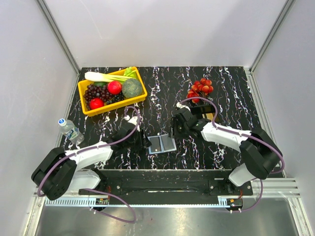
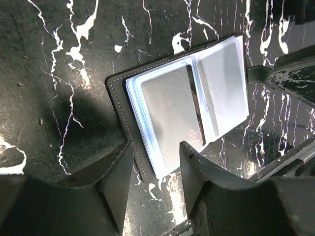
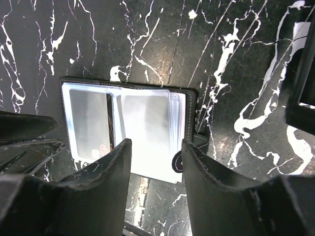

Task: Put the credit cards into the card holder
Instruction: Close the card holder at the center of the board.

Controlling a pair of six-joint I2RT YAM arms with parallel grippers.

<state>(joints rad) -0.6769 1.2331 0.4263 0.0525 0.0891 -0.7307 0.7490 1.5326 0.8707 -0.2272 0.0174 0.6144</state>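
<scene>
The left claw (image 2: 157, 150) is open. Its two fingers (image 2: 118, 172) stand apart, and the near edge of the card holder (image 2: 197, 88) shows in the gap between them. The right claw (image 3: 156, 147) is open as well, low over the same card holder from the right side.

The card holder lies flat and open on the black counter (image 1: 231, 98) with white streaks. It is near the middle, between the two claws. Its clear pockets shine, and one pocket holds a card (image 2: 170, 110) with letters on it.

Far on the left sits a yellow basket (image 1: 142, 82) full of fruit and greens. A bunch of red grapes (image 1: 200, 87) lies far on the right. A water bottle (image 1: 70, 129) is by the left edge of the counter.
</scene>
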